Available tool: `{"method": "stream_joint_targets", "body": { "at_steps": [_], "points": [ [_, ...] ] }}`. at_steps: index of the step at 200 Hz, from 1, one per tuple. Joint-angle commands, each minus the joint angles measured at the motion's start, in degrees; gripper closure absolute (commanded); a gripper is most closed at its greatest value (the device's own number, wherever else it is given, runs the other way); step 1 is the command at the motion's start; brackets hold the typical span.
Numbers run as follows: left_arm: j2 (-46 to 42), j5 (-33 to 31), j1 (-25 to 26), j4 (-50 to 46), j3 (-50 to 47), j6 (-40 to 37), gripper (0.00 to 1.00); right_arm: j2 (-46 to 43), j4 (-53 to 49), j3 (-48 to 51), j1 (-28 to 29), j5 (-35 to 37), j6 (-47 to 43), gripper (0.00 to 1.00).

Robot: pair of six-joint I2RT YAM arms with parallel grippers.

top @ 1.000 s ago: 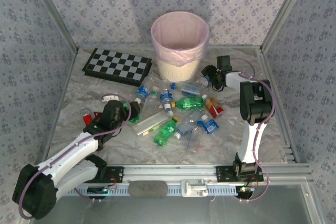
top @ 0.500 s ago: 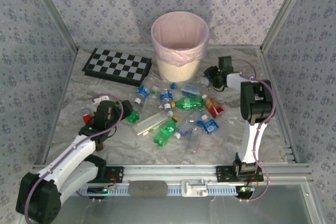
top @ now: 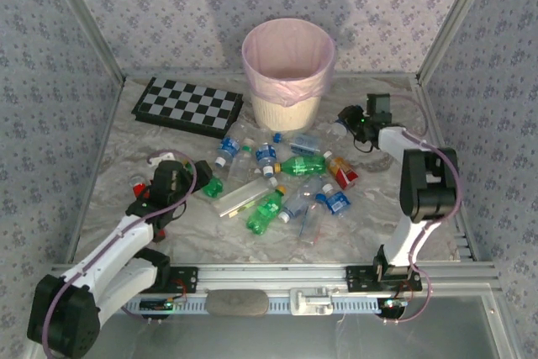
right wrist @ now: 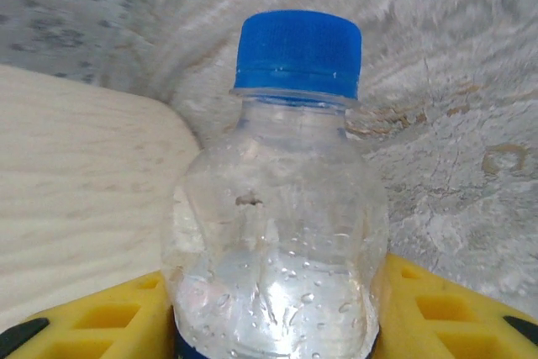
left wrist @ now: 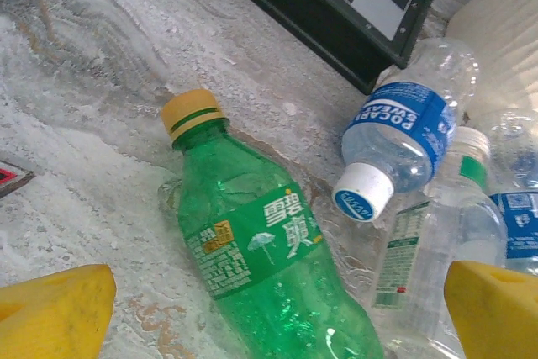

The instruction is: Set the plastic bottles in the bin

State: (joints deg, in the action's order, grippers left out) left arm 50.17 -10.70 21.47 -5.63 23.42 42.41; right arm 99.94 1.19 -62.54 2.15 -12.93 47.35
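My right gripper (top: 350, 120) is shut on a clear plastic bottle (right wrist: 282, 233) with a blue cap, held between the yellow fingers (right wrist: 437, 308) just right of the bin's cream wall (right wrist: 67, 182). The bin (top: 288, 73), lined with a pink bag, stands at the back centre. More bottles lie in a pile mid-table: green ones (top: 303, 165) (top: 266, 209), clear blue-labelled ones (top: 227, 149) and a red-orange labelled one (top: 340, 170). My left gripper (left wrist: 273, 317) is open, its yellow fingers either side of a lying green bottle (left wrist: 252, 250) with a yellow cap. Another clear bottle (left wrist: 403, 140) lies beside it.
A flat checkerboard (top: 189, 105) lies at the back left, its corner (left wrist: 370, 6) near the bottles. A small red object (top: 139, 184) sits left of the left arm. Patterned walls and metal frame posts enclose the table.
My right gripper has closed on the blue-capped bottle, and that arm has swung to the right. The left arm has pulled back to the left over the green bottle.
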Motion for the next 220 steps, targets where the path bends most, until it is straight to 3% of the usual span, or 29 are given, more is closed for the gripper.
{"method": "stream_joint_targets", "body": {
  "at_steps": [1, 56, 105, 149, 220],
  "points": [
    [2.21, 2.14, -1.96, 2.69, 1.09, -1.44, 0.00, -8.36, -3.55, 1.95, -0.32, -0.31, -6.87, 0.53],
    [7.57, 4.98, -5.55, 6.09, 3.53, -2.69, 0.00, -22.92, -10.83, -1.07, 0.93, 3.76, -15.65, 0.53],
    [10.25, 6.29, -6.09, 7.56, 4.12, -2.27, 0.00, -24.89, -13.19, -12.84, 5.80, 5.50, -19.52, 0.53],
    [9.59, 6.95, -6.09, 6.93, 2.48, -1.42, 0.00, -17.72, -12.72, -25.39, 11.23, 8.82, -23.57, 0.52],
    [0.26, 4.46, -6.29, 1.59, -1.46, -0.85, 0.00, 3.75, -19.52, -50.86, 17.06, 9.75, -27.74, 0.52]
  ]
}}
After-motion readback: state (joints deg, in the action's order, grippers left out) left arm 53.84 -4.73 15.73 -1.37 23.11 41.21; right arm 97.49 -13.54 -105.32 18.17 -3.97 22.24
